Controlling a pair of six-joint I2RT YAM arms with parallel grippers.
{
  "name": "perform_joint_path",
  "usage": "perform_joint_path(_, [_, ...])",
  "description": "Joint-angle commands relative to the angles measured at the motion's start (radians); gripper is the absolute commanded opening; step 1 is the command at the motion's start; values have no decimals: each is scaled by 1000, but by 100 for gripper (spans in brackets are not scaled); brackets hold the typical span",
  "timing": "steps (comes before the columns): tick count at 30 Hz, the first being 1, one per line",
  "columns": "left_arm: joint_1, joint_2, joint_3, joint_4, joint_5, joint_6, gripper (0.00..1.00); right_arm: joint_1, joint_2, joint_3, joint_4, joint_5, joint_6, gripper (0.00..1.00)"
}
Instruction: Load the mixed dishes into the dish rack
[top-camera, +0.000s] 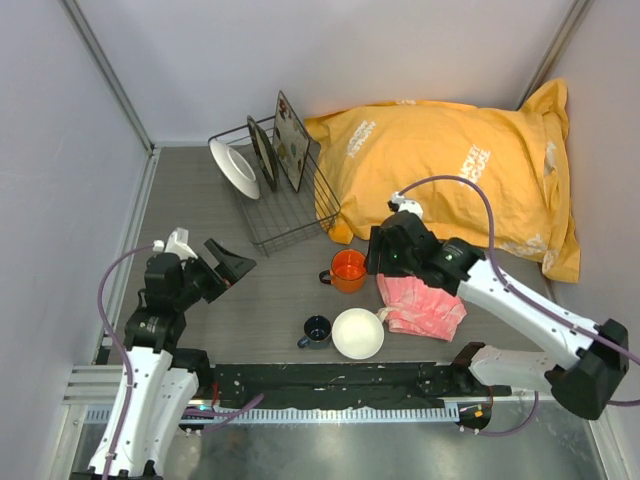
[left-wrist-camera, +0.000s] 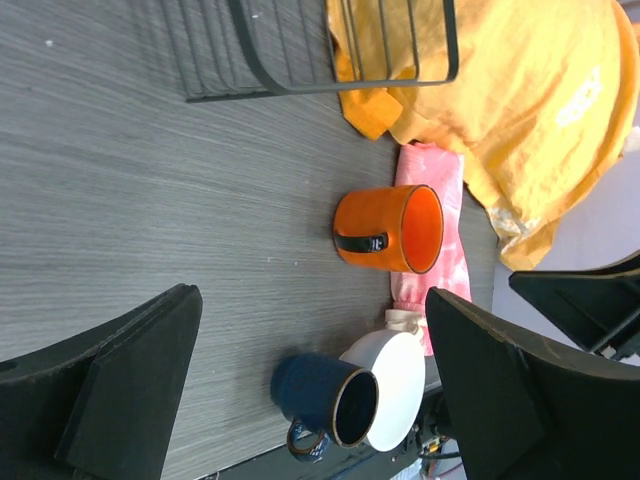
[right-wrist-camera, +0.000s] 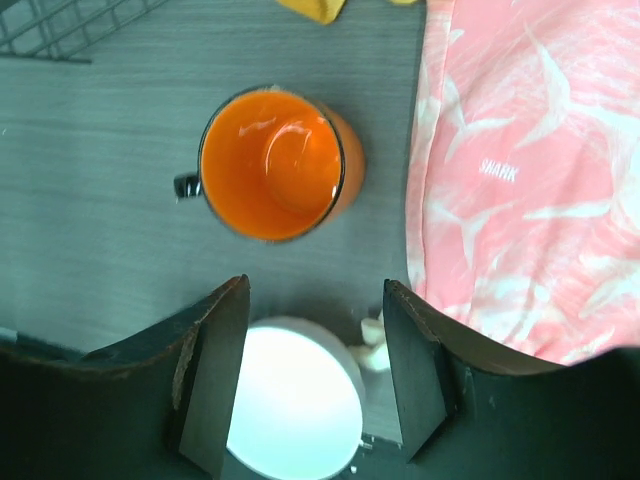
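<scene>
Right gripper (right-wrist-camera: 315, 290): mine, fingers spread, empty, above table. Orange mug (right-wrist-camera: 275, 165) upright at 12 o'clock of fingertips, handle at its 9. White bowl (right-wrist-camera: 295, 400) at 6. Pink cloth (right-wrist-camera: 530, 180) at 3.

Left gripper (left-wrist-camera: 310, 300): spread wide, empty.

Top view: dish rack (top-camera: 275, 215) at 11 o'clock of table, holding white plate (top-camera: 233, 168), brown-centred plate (top-camera: 263, 153), square tray (top-camera: 292, 140), all on edge. Dark-blue cup (top-camera: 317, 331) just beside bowl, at its 9.

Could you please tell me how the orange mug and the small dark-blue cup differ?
The orange mug with a black handle is larger than the small dark-blue cup, whose handle matches its body. The mug stands nearer the dark grey wire dish rack, beside the pink cloth; the cup stands close by the round white bowl. Both stand upright on the table, outside the rack.
</scene>
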Motion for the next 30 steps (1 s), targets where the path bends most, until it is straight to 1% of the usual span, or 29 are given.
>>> perform_joint_path(1, [-4,49,59,112,90,46,100,29,-124,-67,-124,2,51,61])
perform_joint_path(2, [-21,60,75,112,81,81,100,30,-154,-76,-129,18,92,61])
perform_joint_path(3, [-33,77,95,103,59,98,100,30,-181,-81,-136,69,112,61])
perform_joint_path(4, [-67,89,125,99,46,113,100,30,-222,-83,-143,83,126,61])
perform_joint_path(6, [-116,111,158,99,-6,144,100,30,-241,-64,-144,112,149,61])
perform_joint_path(7, [-188,144,173,102,-36,155,100,30,-242,-54,-149,120,152,61])
perform_joint_path(8, [-233,164,211,104,-81,167,100,30,-241,-41,-152,126,152,61])
perform_joint_path(9, [-283,193,230,112,-159,194,100,31,-235,-23,-155,141,154,61])
perform_joint_path(10, [-388,251,254,115,-209,207,100,30,-228,-14,-163,147,158,61])
perform_joint_path(12, [-496,331,322,116,-290,242,99,30,-233,9,-170,158,172,61])
perform_joint_path(13, [-591,368,343,115,-379,268,98,30,-239,14,-173,166,175,61])
perform_joint_path(14, [-634,446,377,116,-410,277,97,31,-257,19,-173,170,177,61])
perform_joint_path(15, [-674,478,389,124,-450,287,97,30,-265,25,-172,171,167,61])
perform_joint_path(16, [-751,515,399,129,-509,308,97,30,-274,29,-172,175,163,61])
perform_joint_path(18, [-838,598,411,154,-559,326,95,28,-294,37,-184,187,158,61])
perform_joint_path(19, [-856,621,410,167,-570,336,95,28,-302,38,-190,200,158,61])
perform_joint_path(20, [-869,667,408,187,-568,336,91,28,-316,40,-195,203,160,61])
perform_joint_path(23, [-911,742,400,216,-561,336,86,28,-337,35,-201,213,169,61])
perform_joint_path(30, [-977,825,408,231,-564,354,82,28,-354,23,-201,221,175,61])
